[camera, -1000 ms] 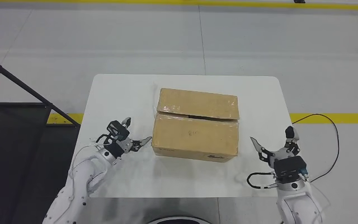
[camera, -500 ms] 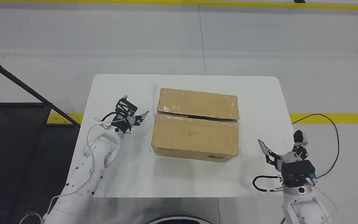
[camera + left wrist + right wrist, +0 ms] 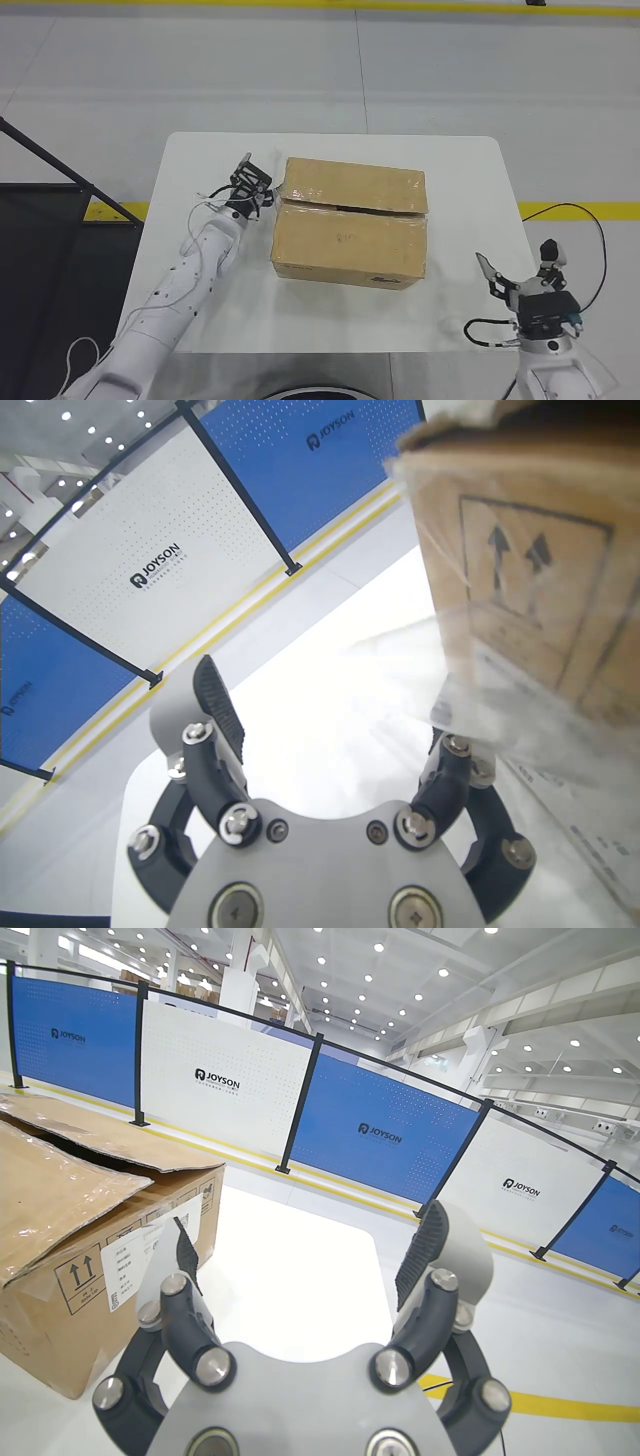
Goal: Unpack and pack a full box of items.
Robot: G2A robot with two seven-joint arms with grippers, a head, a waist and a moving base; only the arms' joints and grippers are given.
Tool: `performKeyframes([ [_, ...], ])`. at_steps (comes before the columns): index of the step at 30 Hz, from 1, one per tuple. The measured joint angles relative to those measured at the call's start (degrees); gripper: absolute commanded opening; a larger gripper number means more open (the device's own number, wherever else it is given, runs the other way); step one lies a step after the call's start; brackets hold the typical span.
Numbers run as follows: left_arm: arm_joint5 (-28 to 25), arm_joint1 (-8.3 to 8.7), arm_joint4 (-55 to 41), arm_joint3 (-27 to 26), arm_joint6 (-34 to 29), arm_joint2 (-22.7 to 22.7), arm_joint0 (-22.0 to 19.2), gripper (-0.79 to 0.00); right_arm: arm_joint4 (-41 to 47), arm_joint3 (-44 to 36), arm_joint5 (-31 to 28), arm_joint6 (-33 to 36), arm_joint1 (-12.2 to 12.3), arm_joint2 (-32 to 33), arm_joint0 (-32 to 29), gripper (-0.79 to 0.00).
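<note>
A brown cardboard box (image 3: 350, 225) sits mid-table, its two top flaps folded down with a dark gap along the seam. My left gripper (image 3: 258, 188) is open at the box's left end, level with the seam. In the left wrist view the box's end wall (image 3: 525, 575) with arrow marks is close to the left gripper (image 3: 325, 695), and a strip of loose clear tape (image 3: 480, 705) covers one fingertip. My right gripper (image 3: 522, 272) is open near the table's front right corner, apart from the box. The right wrist view has this gripper (image 3: 305, 1218) with the box (image 3: 75, 1208) beside it.
The white table (image 3: 200, 160) has bare surface all around the box. A black cable (image 3: 590, 250) loops off the table's right side. A dark post (image 3: 45, 155) and panel stand left of the table. Blue and white fence panels (image 3: 380, 1128) ring the floor beyond.
My left arm has stretched away from the front edge up to the box's left end. My right arm has drawn back toward the front right corner.
</note>
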Motion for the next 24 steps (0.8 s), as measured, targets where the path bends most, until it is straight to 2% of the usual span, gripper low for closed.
performKeyframes([
  [5,2.72,-0.36,-1.87,1.76,4.1,-1.12,-0.04,0.0,0.17,0.66,-0.64,-0.02,0.01,0.46,0.55,0.0],
  [10,4.89,-0.05,-3.29,-0.99,7.08,-3.58,2.82,0.0,-0.12,0.68,-1.72,0.17,0.02,0.16,1.44,0.0],
  [16,8.35,1.15,-1.16,-9.71,6.15,-7.99,10.59,0.0,-0.68,0.8,-2.82,0.21,0.02,-0.76,2.98,0.0],
  [24,12.9,2.54,4.76,-21.99,0.93,-13.73,22.34,0.0,-1.4,1.16,-3.68,-0.4,0.0,-1.95,4.5,0.0],
])
